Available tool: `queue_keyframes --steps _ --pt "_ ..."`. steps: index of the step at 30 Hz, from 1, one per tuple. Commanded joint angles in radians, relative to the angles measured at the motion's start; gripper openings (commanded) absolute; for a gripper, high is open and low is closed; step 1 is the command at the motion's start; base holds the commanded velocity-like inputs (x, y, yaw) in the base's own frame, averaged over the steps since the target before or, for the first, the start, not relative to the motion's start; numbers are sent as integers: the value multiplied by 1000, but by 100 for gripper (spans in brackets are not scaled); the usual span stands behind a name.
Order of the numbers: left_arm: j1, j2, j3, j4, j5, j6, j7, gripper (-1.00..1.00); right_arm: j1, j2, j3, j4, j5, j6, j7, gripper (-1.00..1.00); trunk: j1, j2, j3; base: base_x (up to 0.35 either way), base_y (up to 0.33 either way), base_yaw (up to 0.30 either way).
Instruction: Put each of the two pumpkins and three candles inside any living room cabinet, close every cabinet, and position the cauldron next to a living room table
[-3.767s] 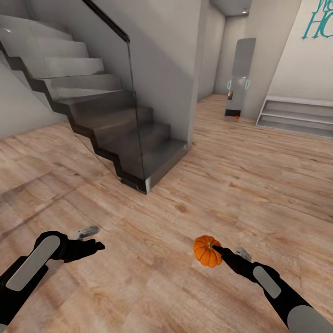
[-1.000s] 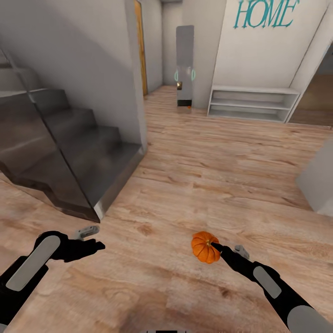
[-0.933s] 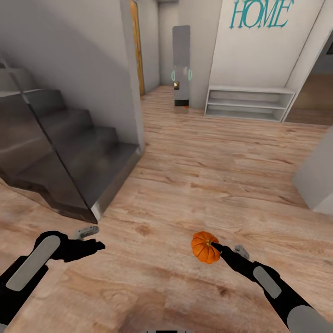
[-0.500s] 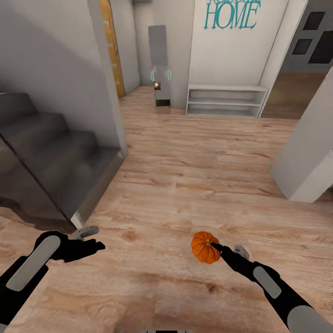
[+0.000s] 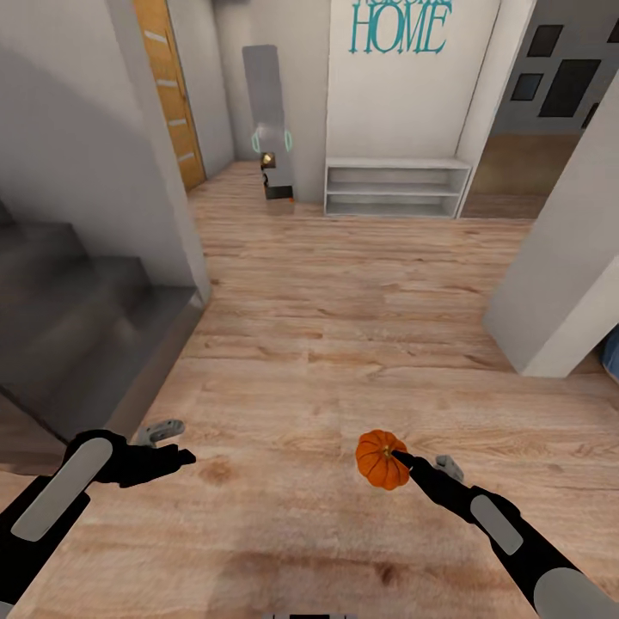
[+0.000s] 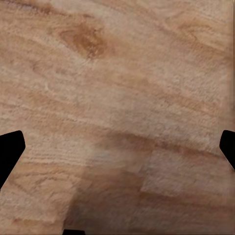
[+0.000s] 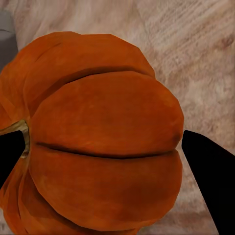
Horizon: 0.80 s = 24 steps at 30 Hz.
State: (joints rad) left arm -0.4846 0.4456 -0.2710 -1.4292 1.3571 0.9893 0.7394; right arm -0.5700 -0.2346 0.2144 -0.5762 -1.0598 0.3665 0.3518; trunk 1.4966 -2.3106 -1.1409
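Orange pumpkin (image 7: 98,142) sits clamped between the right jaws.

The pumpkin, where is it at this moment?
In the head view the pumpkin is at the lower right, held in the right gripper above the wooden floor. In the right wrist view it sits between the two fingers.

Pumpkin (image 5: 383,460) lower centre-right, in right pincer (image 5: 397,460), above floor (image 5: 344,327). Left pincer (image 5: 176,443) lower left, apart from it. Stairs (image 5: 77,335) at left edge. Door (image 5: 168,94) upper left, shelf (image 5: 395,186) upper centre under the sign (image 5: 398,27), pillar (image 5: 567,258) right.
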Motion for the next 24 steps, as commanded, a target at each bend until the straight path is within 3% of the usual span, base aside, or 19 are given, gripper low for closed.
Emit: queue_keyframes --steps 1,8,24 --pt "-1 1 -1 -1 10 0 11 100 -1 -1 4 0 -8 2 -1 -100 0 0 -1 41 -4 -3" --pt "0 1 -2 0 10 0 11 100 -1 -2 1 2 -11 2 1 -100 0 0 -1 10 -1 -65" --pt "-1 1 -1 3 10 0 12 100 -1 -2 -1 3 -11 2 1 -100 0 0 -1 175 0 -261"
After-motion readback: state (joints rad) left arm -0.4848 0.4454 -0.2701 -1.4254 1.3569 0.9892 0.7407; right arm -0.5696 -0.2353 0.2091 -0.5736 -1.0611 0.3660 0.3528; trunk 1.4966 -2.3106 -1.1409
